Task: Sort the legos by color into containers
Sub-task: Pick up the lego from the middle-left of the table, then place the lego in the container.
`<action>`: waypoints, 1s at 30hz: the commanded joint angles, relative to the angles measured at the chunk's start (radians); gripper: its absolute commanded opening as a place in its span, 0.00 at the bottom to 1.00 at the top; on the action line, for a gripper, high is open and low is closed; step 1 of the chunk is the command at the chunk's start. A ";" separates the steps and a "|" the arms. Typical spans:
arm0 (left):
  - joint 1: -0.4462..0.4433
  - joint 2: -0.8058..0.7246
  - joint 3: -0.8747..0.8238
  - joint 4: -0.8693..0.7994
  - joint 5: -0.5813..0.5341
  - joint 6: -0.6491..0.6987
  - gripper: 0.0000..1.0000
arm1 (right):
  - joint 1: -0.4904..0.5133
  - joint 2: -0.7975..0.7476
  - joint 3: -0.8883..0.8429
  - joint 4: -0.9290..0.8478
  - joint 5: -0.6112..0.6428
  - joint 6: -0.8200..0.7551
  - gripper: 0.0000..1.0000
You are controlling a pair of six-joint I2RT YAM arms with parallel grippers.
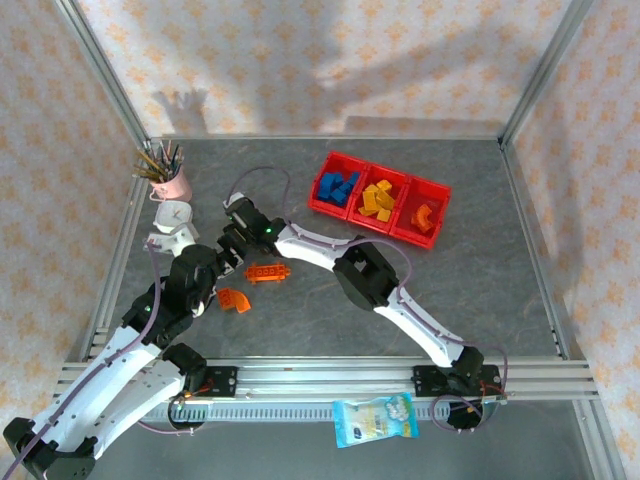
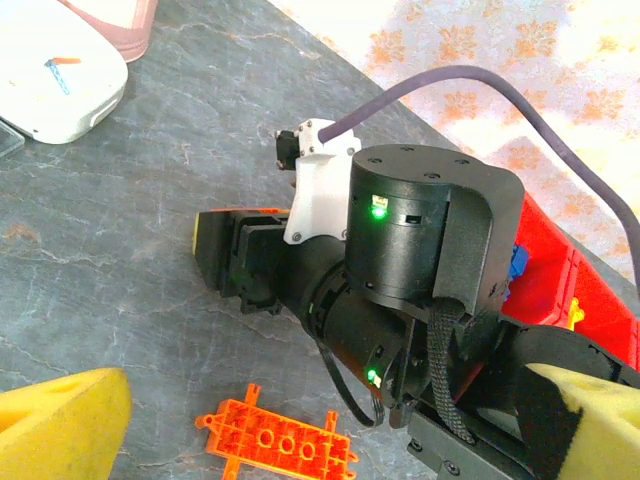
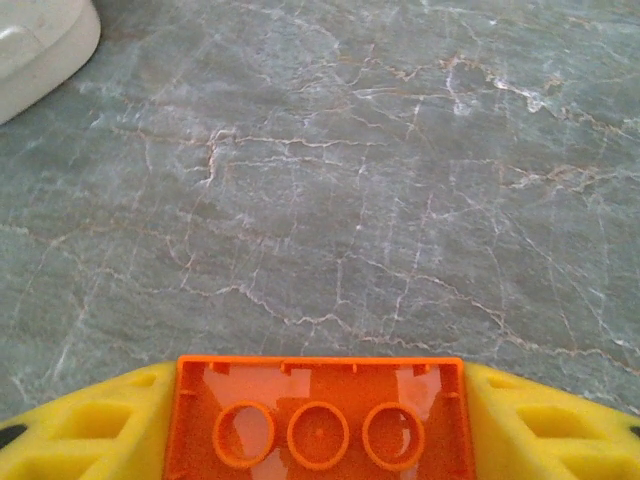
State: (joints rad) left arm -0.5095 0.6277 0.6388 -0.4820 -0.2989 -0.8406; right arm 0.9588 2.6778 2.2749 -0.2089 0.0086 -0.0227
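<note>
down at the near rail, a snack packet (image 1: 375,418) lies flat. up from there, the left gripper (image 2: 325,432) hangs spread wide, yellow pads (image 2: 60,425) far apart, nothing between them. on the grey table (image 1: 480,290) below its camera sits a long orange lego (image 1: 266,272), lying flat, and a little nearer the arms, apart from it, an arched orange lego (image 1: 235,300). next, the right gripper (image 3: 318,425), reaching across to the left side: it's clamped tight on an orange brick (image 3: 318,400), hollow underside facing its camera, a yellow pad pressed on each end. just past it, a white case (image 1: 172,215), then the pink cup (image 1: 175,186) bristling with brushes. far back on the right, the red containers (image 1: 320,182), three bins in a row: blue legos (image 1: 338,187) in the left one, yellow legos (image 1: 377,198) in the middle, orange legos (image 1: 424,217) in the right.
</note>
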 commanded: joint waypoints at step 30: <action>-0.107 0.422 0.092 0.434 0.282 0.084 0.99 | -0.593 -1.116 -1.083 -0.061 0.140 0.316 0.48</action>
State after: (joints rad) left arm -0.6006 1.0100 0.6891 -0.1486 -0.0483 -0.7834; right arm 0.4248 1.5986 1.2331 -0.2134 0.1135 0.2443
